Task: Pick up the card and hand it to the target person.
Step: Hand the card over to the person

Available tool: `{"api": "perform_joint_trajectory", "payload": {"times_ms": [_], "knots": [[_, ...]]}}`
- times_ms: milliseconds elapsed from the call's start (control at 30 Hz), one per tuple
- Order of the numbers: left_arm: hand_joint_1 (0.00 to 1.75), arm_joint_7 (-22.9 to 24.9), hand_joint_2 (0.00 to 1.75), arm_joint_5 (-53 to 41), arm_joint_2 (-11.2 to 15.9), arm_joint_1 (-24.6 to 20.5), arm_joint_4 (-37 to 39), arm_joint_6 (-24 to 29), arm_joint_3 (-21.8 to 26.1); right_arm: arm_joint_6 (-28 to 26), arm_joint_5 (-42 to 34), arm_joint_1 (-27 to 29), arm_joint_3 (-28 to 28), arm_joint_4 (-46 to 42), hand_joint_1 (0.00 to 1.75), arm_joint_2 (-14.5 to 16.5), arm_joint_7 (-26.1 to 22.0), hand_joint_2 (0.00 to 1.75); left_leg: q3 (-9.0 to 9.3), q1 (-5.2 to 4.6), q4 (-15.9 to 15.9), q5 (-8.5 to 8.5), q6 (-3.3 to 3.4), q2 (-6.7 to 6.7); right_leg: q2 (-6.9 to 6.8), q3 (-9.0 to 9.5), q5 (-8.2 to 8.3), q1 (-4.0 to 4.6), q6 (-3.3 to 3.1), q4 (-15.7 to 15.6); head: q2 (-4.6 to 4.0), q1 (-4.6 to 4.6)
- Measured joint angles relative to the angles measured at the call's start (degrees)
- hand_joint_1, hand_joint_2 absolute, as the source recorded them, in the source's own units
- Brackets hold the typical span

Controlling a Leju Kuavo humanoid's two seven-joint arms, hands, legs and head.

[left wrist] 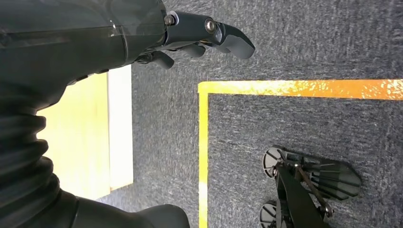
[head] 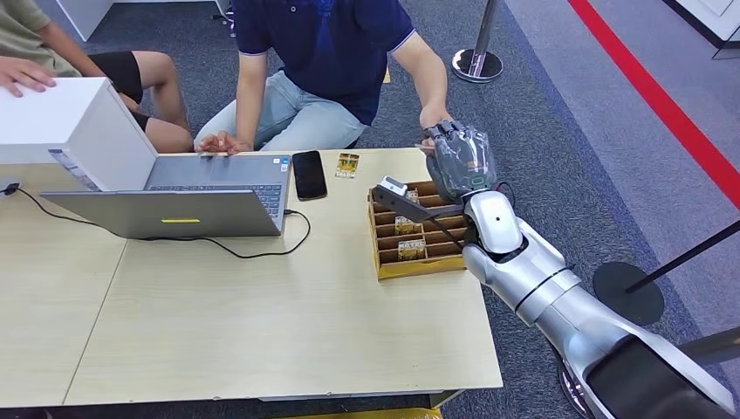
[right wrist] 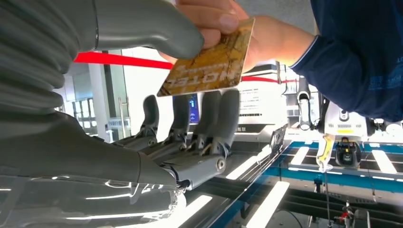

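A gold card [right wrist: 209,66] printed "HOTEL" is pinched at its upper edge by a person's fingers [right wrist: 214,16]. My right hand [right wrist: 190,137] is raised beside it, thumb [right wrist: 157,28] close to the card's edge and fingers [right wrist: 223,118] straight below the card, with their tips at its lower edge. In the head view my right hand [head: 460,161] is lifted past the table's far right corner, meeting the hand [head: 434,129] of the seated person in the navy shirt [head: 327,52]. My left hand [left wrist: 204,33] hangs over the carpet, loosely curved and holding nothing.
A wooden slotted card box [head: 419,262] with more cards sits on the table [head: 262,332] under my right forearm. One card [head: 347,164], a black phone [head: 309,175], a laptop [head: 183,196] and a white box [head: 52,118] lie further left. A second person [head: 35,52] sits at far left.
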Motion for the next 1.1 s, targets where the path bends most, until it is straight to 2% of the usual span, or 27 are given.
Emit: {"api": "perform_joint_trajectory", "payload": {"times_ms": [67,300,433,500,633,733,833,967,1100], "knots": [[0.00,-0.39,0.00,-0.20,0.01,0.00,0.00,0.08,-0.12,-0.02,-0.08,-0.04,0.09,0.58,0.00,0.00,0.05,1.75,0.00,0.00,0.00,0.00,0.00,0.00,0.00,0.00,0.00,0.00,0.00,0.00,0.00,0.00],[0.00,-0.67,0.00,0.32,0.01,0.02,0.00,0.51,-0.13,-1.14,-1.55,0.07,0.12,1.73,0.00,-0.08,0.95,1.75,0.03,0.00,0.00,0.00,0.00,0.01,0.01,-0.01,0.00,0.00,0.00,0.00,0.00,0.00],[0.00,-0.72,0.00,0.63,0.01,0.07,0.00,0.68,-0.10,-6.32,-9.61,1.32,-1.56,1.33,0.00,-0.98,0.89,1.75,0.06,-0.01,0.02,0.00,0.00,0.01,0.01,-0.01,0.00,-0.01,0.00,-0.01,0.00,0.00],[0.00,-0.85,0.00,0.96,0.01,0.11,0.00,0.85,-0.10,-9.23,-17.19,2.53,-3.31,0.43,0.00,-1.95,-0.83,1.75,0.07,-0.02,0.02,0.00,0.00,0.02,0.03,0.00,0.00,-0.02,0.00,-0.02,0.00,0.00],[0.00,-1.52,0.00,2.03,0.00,0.22,0.00,1.46,-0.10,-14.54,-44.29,7.16,-9.34,-3.07,0.00,-4.56,-9.56,1.75,0.08,-0.05,0.04,-0.01,0.02,-0.02,-0.02,0.02,0.00,-0.04,0.01,-0.05,0.00,0.01],[0.00,-1.77,0.00,2.57,0.01,0.39,0.00,1.79,-0.09,-14.65,-62.73,11.61,-15.20,-5.97,0.00,-6.77,-17.51,1.75,0.07,-0.06,0.04,-0.04,0.04,-0.03,-0.02,0.01,0.00,-0.06,0.01,-0.05,0.00,0.01],[0.00,-1.93,0.00,2.88,-0.01,0.43,0.00,1.84,-0.08,-12.97,-77.48,16.15,-21.12,-8.08,0.00,-8.69,-24.97,1.75,0.07,-0.06,0.04,-0.07,0.07,-0.04,-0.03,0.01,0.00,-0.05,0.01,-0.06,0.00,0.00],[0.00,-2.12,0.00,3.28,-0.01,0.46,0.00,1.93,-0.08,-10.75,-88.66,21.81,-28.43,-9.87,0.00,-10.88,-30.94,1.75,0.07,-0.06,0.03,-0.07,0.07,-0.05,-0.03,0.01,0.00,-0.05,0.01,-0.06,0.00,0.00],[0.00,-2.42,0.00,3.63,-0.05,0.45,0.00,2.10,-0.08,-9.53,-93.06,27.04,-34.34,-10.02,0.00,-12.50,-31.99,1.75,0.06,-0.06,0.03,-0.08,0.08,-0.04,-0.03,-0.01,-0.01,-0.05,0.01,-0.06,0.00,0.02]]}}
